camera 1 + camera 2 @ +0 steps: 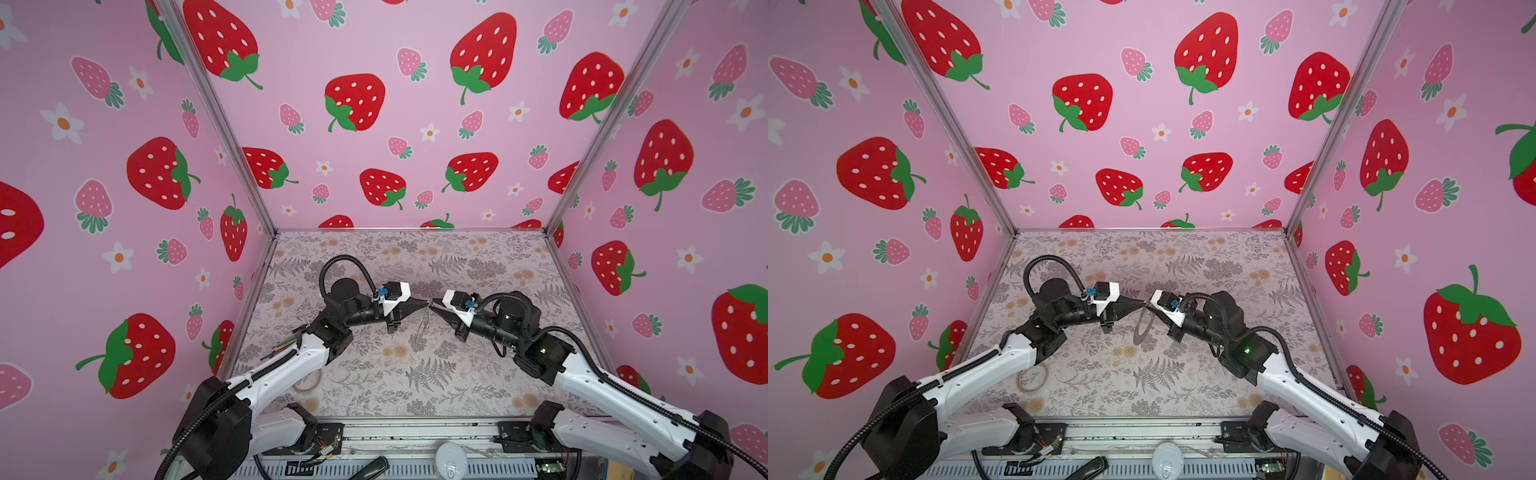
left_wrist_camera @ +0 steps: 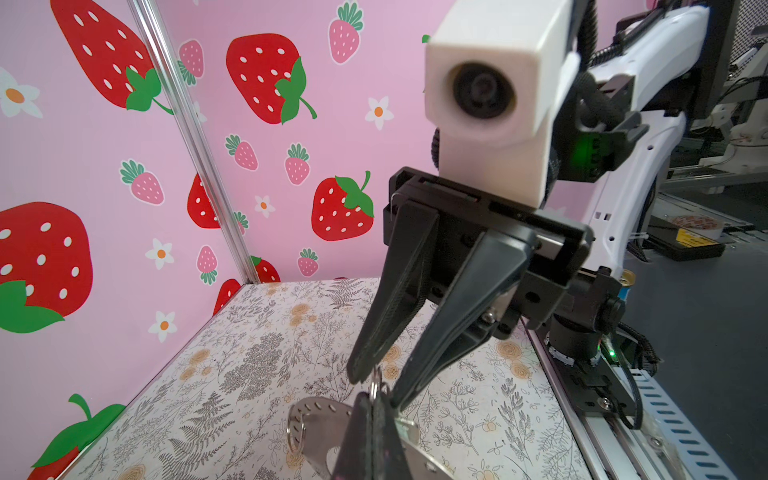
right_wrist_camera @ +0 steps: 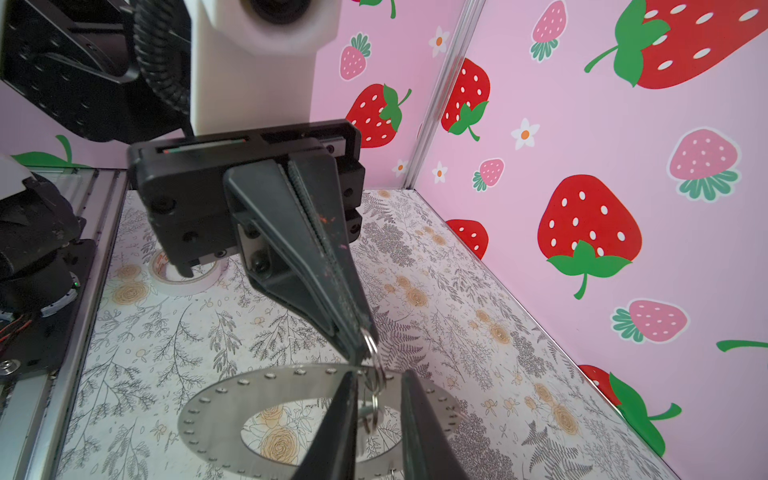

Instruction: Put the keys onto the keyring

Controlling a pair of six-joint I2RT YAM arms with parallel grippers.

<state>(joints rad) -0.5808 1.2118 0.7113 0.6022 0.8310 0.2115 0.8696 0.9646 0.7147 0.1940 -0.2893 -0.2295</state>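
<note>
The keyring (image 3: 224,409), a flat grey disc with small holes along its rim, hangs in the air above the table; it also shows in a top view (image 1: 1143,328). My left gripper (image 3: 359,356) (image 2: 376,400) is shut on a small wire ring (image 3: 370,344) at the disc's rim. My right gripper (image 3: 379,372) (image 2: 379,388) faces it tip to tip, fingers apart. Between those fingers hangs a second small ring. In both top views the two tips meet mid-table (image 1: 430,306).
A translucent beige tape ring (image 1: 1032,378) (image 3: 189,278) lies on the floral table near the left arm. Another small wire ring (image 2: 295,432) hangs from the disc's rim. Pink strawberry walls close in three sides.
</note>
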